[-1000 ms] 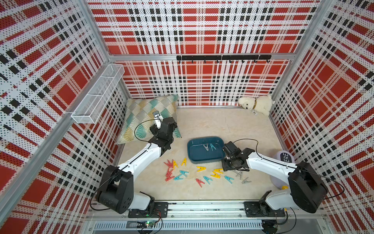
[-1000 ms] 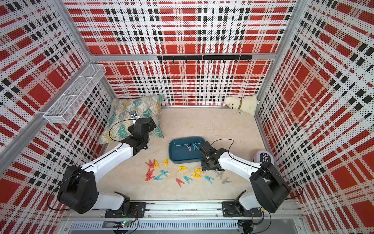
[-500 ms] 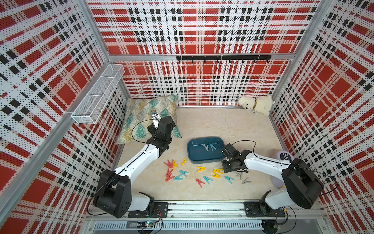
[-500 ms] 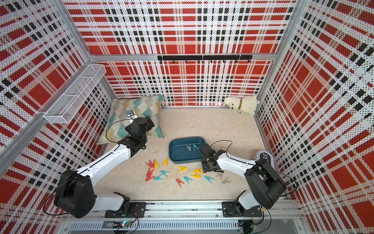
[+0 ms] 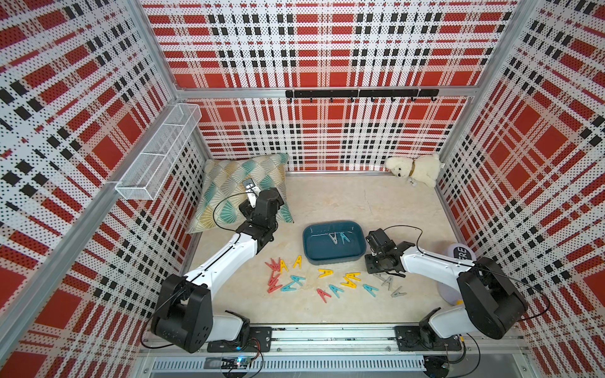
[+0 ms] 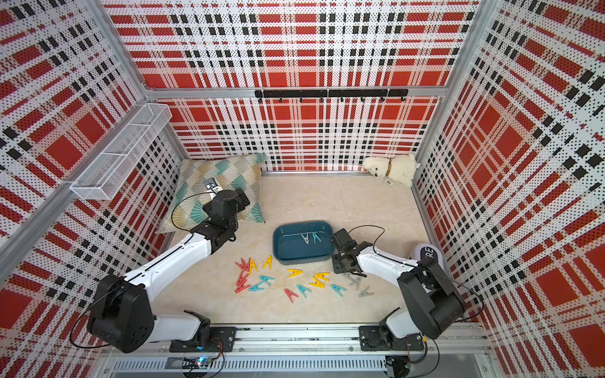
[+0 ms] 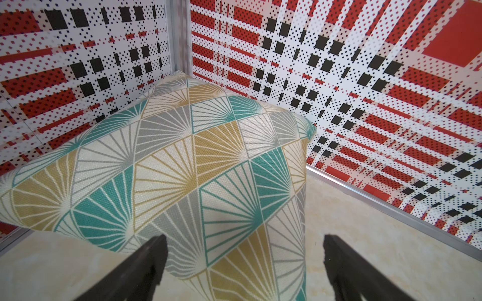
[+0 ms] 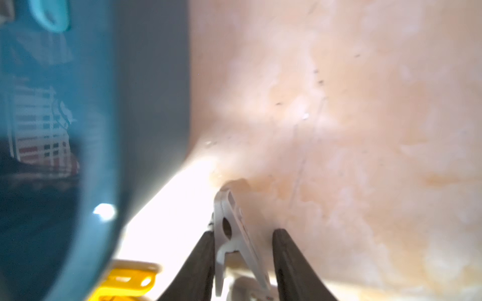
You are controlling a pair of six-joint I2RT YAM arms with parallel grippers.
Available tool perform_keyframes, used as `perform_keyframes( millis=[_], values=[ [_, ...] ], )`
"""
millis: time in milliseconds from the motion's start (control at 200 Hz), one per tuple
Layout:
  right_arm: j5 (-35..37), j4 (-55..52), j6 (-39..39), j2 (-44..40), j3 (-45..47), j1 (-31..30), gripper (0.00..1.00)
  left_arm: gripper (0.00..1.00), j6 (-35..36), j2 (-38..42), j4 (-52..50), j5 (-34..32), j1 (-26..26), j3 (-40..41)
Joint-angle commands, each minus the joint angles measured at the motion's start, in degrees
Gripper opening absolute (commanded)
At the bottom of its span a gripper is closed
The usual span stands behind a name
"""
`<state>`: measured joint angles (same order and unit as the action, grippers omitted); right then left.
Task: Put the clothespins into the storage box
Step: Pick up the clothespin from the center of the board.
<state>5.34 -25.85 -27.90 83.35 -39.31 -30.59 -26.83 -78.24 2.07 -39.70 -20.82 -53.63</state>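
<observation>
Red, black and white plaid walls enclose a beige marbled floor (image 5: 343, 203). Near its middle sits the storage box (image 5: 334, 260), a shallow dark teal tray, with two clothespins (image 5: 339, 238) inside, one grey, one blue. Just in front of the box, toward the robot bases, loose clothespins (image 5: 326, 272) in red, yellow, blue and grey lie scattered on the floor. Beside the box's front corner on the right arm's side, the right gripper (image 8: 243, 232) reaches down, its jaws partly apart around a grey clothespin (image 8: 223, 208); one jaw touches it, the other stands clear. Well away from the box on the left arm's side, the left gripper (image 7: 245, 237) hangs with jaws spread wide over a corner of a patterned cushion (image 5: 235, 183).
</observation>
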Motion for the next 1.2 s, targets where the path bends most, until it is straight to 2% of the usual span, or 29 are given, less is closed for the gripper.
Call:
perform_keyframes(
  millis=[0, 230, 411, 506, 917, 1047, 1197],
  values=[
    [1.4, -0.5, 0.0, 1.7, 1.6, 2.5, 0.41, 0.99, -0.1, 1.4, -0.4, 0.2, 0.2, -0.2],
    [1.8, 0.2, 0.3, 7.4, -2.1, 5.5, 0.39, 0.99, -0.1, 1.5, -0.7, 0.2, -0.1, -0.6],
    [1.5, -0.8, 1.0, 9.1, -3.7, 5.6, 0.48, 0.99, 0.4, 1.5, -1.4, -0.5, -0.2, -1.1],
    [1.9, -2.2, 0.9, 8.1, -3.7, 5.6, 0.49, 0.99, 0.6, 1.8, -1.5, -0.8, -0.2, -1.2],
    [3.3, -5.9, -0.8, 5.0, -1.7, 3.8, 0.46, 0.99, 0.6, 2.5, -1.4, -0.7, 0.2, 0.0],
    [3.9, -5.1, -1.3, 5.2, -0.9, 3.6, 0.38, 0.99, 0.6, 2.6, -1.1, -0.5, 0.3, 0.2],
    [4.0, -4.8, -1.1, 5.2, -1.4, 3.6, 0.34, 0.99, 0.5, 2.4, -0.9, -0.3, 0.3, 0.3]
  ],
)
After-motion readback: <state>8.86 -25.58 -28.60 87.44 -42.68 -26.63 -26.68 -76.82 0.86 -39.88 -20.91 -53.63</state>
